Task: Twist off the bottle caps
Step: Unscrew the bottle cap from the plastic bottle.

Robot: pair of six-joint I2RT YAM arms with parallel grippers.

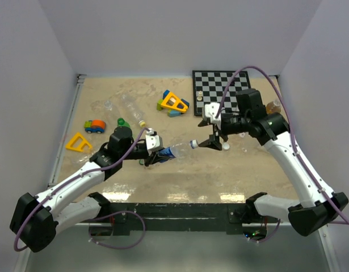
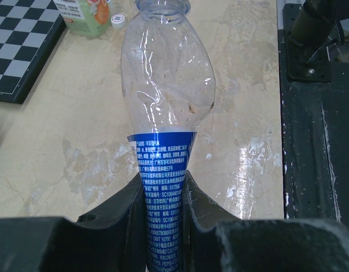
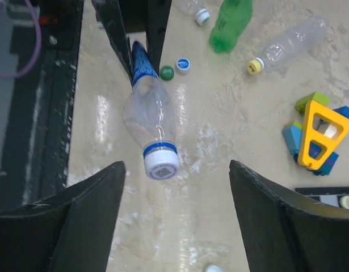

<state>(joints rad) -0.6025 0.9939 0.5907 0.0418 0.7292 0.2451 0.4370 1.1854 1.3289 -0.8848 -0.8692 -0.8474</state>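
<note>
Seen from above, two black-and-white robot arms reach in from the near edge of a beige marbled table [image 1: 191, 181].

The left pincer [image 1: 157, 154] is clenched on the blue-labelled end of a clear plastic bottle [image 3: 148, 116]. The bottle is squeezed flat where the jaws grip it. It is held lying roughly level near the middle of the table, with its neck pointing toward the right arm. A small round white cap [image 3: 161, 165] sits screwed on that neck, with a blue ring just below it.

The right pincer [image 3: 177, 165] is released. Its two dark fingers [image 3: 89, 215] stand wide apart, one on each side of the white cap, and touch neither the cap nor the bottle.

Two loose caps lie side by side on the table just beside the left pincer:
- a green cap [image 3: 167, 72]
- a white-rimmed cap with a blue centre [image 3: 183, 65]

Beyond them lies a green plastic bottle [image 3: 230, 25]. Near it is a second clear bottle [image 3: 290, 41], closed with a yellow cap [image 3: 253, 67].

A cluster of bright toy blocks [image 3: 316, 133] in yellow, blue and green sits farther back. A black-and-white chessboard [image 1: 219, 90] lies at the far right of the table, behind the right pincer.
</note>
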